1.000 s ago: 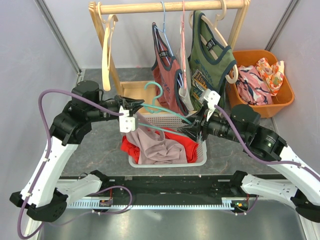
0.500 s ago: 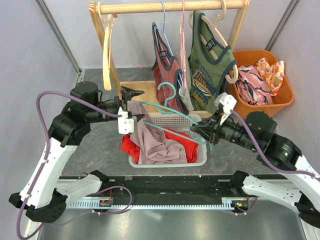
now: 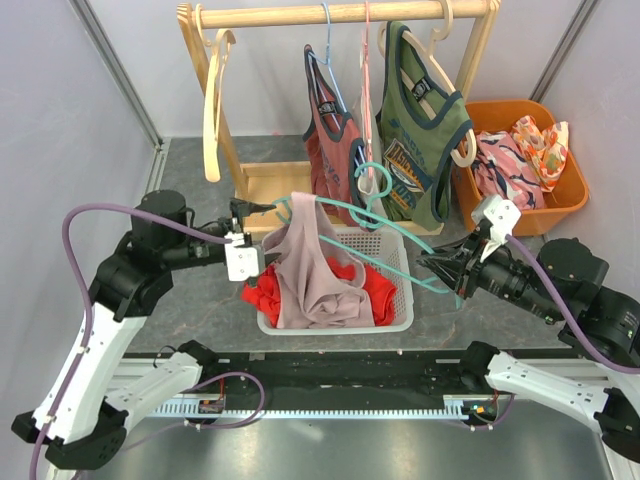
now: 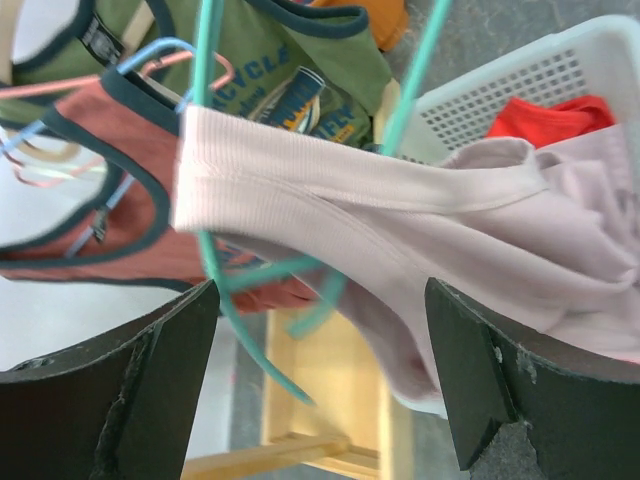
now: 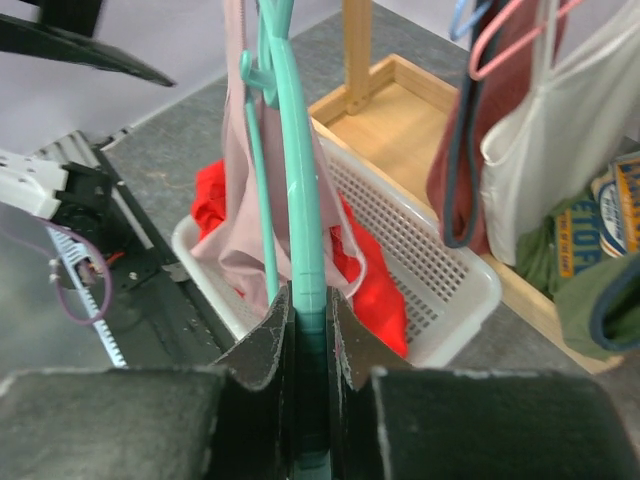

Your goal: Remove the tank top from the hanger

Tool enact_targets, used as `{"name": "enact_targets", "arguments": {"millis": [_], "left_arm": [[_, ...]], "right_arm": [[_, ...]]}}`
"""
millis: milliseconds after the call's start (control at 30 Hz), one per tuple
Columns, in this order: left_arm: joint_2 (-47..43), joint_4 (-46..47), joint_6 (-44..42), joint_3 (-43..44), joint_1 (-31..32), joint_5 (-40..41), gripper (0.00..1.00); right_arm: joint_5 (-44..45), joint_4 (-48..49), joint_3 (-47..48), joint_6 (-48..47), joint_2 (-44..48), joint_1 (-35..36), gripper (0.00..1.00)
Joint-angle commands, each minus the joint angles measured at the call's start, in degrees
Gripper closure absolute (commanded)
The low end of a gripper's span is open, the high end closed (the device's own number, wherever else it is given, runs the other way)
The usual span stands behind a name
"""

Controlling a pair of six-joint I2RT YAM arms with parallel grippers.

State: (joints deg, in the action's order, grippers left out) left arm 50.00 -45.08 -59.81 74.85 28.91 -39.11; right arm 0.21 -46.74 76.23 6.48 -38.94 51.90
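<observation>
The pale pink tank top [image 3: 310, 270] hangs by one strap from the left end of a teal hanger [image 3: 392, 238], and its body droops into the white basket [image 3: 398, 325]. My right gripper [image 3: 447, 272] is shut on the hanger's right arm and holds it slanted above the basket. In the right wrist view the fingers [image 5: 270, 335] pinch the teal hanger [image 5: 305, 200], with the tank top [image 5: 232, 225] beyond it. My left gripper [image 3: 258, 236] stands open just left of the strap. In the left wrist view the left gripper [image 4: 320, 290] holds nothing, and the strap [image 4: 340, 195] crosses ahead of it over the hanger [image 4: 228, 300].
A wooden rack [image 3: 340, 14] behind the basket carries a rust-red top [image 3: 330, 130], a green top [image 3: 420, 130] and a bare wooden hanger [image 3: 212, 100]. An orange bin [image 3: 560, 200] of clothes stands at the right. A red garment [image 3: 380, 290] lies in the basket.
My left gripper has opened, let go of the pink fabric and drawn back left. My right gripper has closed on the hanger and pulled it up and right, with one strap still on it.
</observation>
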Motion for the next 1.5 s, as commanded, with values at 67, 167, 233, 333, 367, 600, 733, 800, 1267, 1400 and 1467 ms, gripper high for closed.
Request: {"name": "enact_targets", "arguments": {"millis": [67,167,233,333,367,600,733,800,1267,1400,1467], "left_arm": [[-4.11,0.96,16.81,-6.02,-1.31,-2.72,0.10],[-5.96,1.75,21.11,-12.26,-1.31,-4.56,0.10],[-6.05,4.11,23.50,-15.85,-1.31,-5.01,0.10],[-4.74,9.29,27.81,-18.33,-1.31,-4.92,0.10],[-4.21,10.79,29.04,-18.42,-1.31,-4.66,0.10],[0.71,18.36,33.00,-14.13,-1.22,-2.99,0.12],[0.72,18.71,33.71,-12.62,-1.22,-2.90,0.13],[0.72,18.80,34.15,-12.71,-1.22,-2.99,0.16],[-0.34,20.21,35.11,-14.56,-1.31,-3.16,0.98],[-1.39,20.29,35.99,-12.46,-2.53,-1.32,0.98],[-2.01,20.38,36.34,-10.00,-3.24,1.83,0.98]], "right_arm": [[5.41,1.65,3.40,-2.35,-0.52,0.04,1.00],[5.86,1.92,4.28,-2.44,-0.26,0.04,1.00],[5.86,2.09,4.81,-2.35,-0.17,0.13,1.00],[4.46,2.71,5.60,-1.39,-0.17,0.04,1.00],[3.15,3.06,5.86,-1.12,-0.17,0.04,1.00],[-0.11,5.52,1.91,1.51,0.44,0.04,1.00],[-0.12,6.57,-0.72,1.96,0.88,0.04,1.00],[-0.03,7.10,-1.78,2.13,0.97,0.04,1.00],[1.02,5.88,-2.57,2.13,1.58,0.04,1.00],[2.95,3.50,-2.31,2.04,2.72,0.04,1.00],[3.57,1.57,-1.96,2.13,3.25,0.04,1.00]]}}
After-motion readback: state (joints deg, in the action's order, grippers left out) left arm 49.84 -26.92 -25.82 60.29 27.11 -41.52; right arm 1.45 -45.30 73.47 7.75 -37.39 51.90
